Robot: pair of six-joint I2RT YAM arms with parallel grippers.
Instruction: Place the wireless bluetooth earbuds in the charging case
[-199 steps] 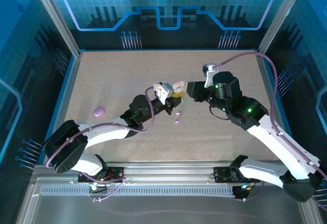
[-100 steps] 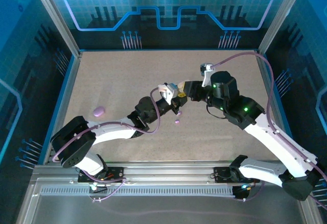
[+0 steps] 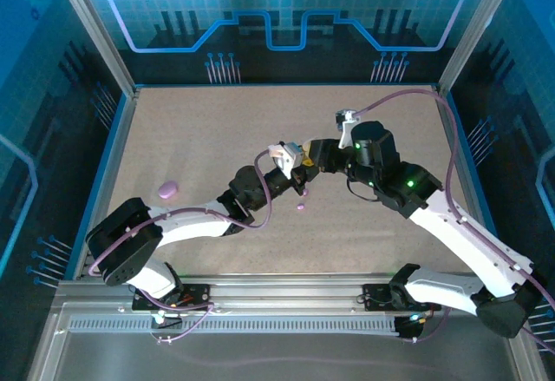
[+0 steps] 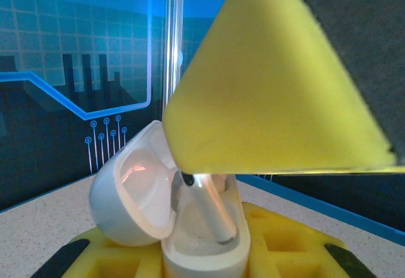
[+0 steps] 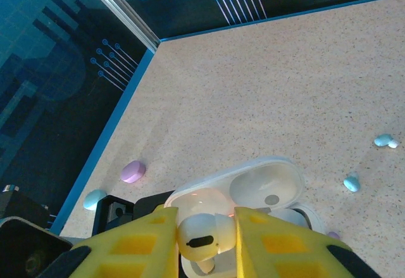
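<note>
My left gripper (image 3: 292,162) is shut on the white charging case (image 4: 204,251), held above the table with its lid (image 4: 131,192) swung open to the left. My right gripper (image 3: 313,156) meets it from the right and is shut on a white earbud (image 5: 204,235) between its yellow fingers (image 5: 288,247). The earbud's stem (image 4: 213,211) reaches down into the open case, at a slant. Two purple earbuds (image 3: 303,193) lie on the table just below the grippers. Two teal earbuds (image 5: 383,140) lie further off in the right wrist view.
A purple case (image 3: 167,190) lies at the left of the table, and a teal case (image 5: 95,198) lies close to it in the right wrist view. Metal frame posts (image 3: 94,29) and blue walls close in the table.
The two grippers have come together: the left reached right with the case, the right moved left over it, and the white earbud's stem now sits in the open case.
</note>
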